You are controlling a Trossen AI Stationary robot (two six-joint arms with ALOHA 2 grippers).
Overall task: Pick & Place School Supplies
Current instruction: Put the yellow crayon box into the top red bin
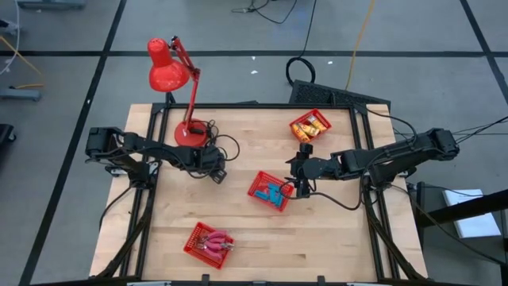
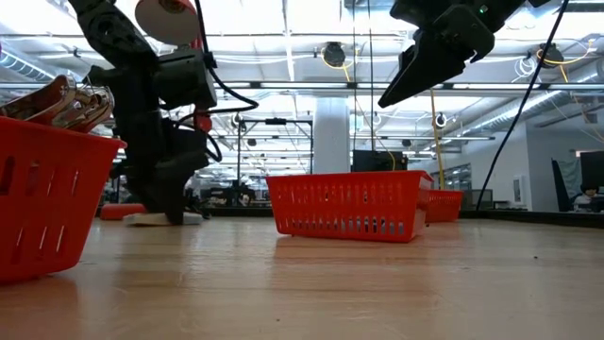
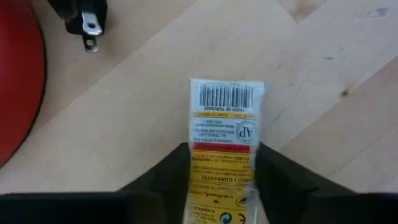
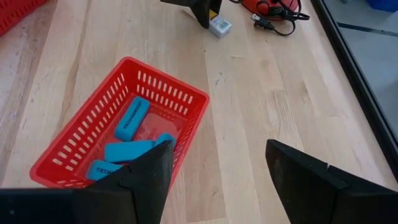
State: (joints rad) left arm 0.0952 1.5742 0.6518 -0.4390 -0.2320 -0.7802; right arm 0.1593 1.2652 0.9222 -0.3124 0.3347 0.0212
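A yellow packet [image 3: 225, 118] with a white barcode end lies on the table near the lamp base, between the fingers of my left gripper [image 3: 224, 149], which is low at the table [image 1: 216, 173] and closing on it. My right gripper [image 4: 217, 149] is open and holds nothing. It hangs well above the table [image 2: 406, 80], by the right side of a red basket [image 4: 161, 81] holding blue blocks [image 4: 130, 118]. More yellow packets [image 1: 309, 125] fill a far basket. Pink-handled tools [image 1: 216, 241] lie in a near basket. My left gripper is closing on the yellow packet between its two fingers, one on each long edge [image 3: 194, 163], at the half away from the barcode. The fingers come from above, pointing down. The packet lies flat on the table, its barcode end [image 3: 227, 96] sticking out beyond the fingertips.
The red desk lamp [image 1: 171, 67] stands at the far left on its round base [image 1: 190, 131], with its black cord and plug [image 3: 87, 25] lying close to my left gripper. Three red baskets sit far right [image 1: 324, 119], centre [image 1: 255, 184] and near left [image 1: 194, 238]. Bare wood lies between them.
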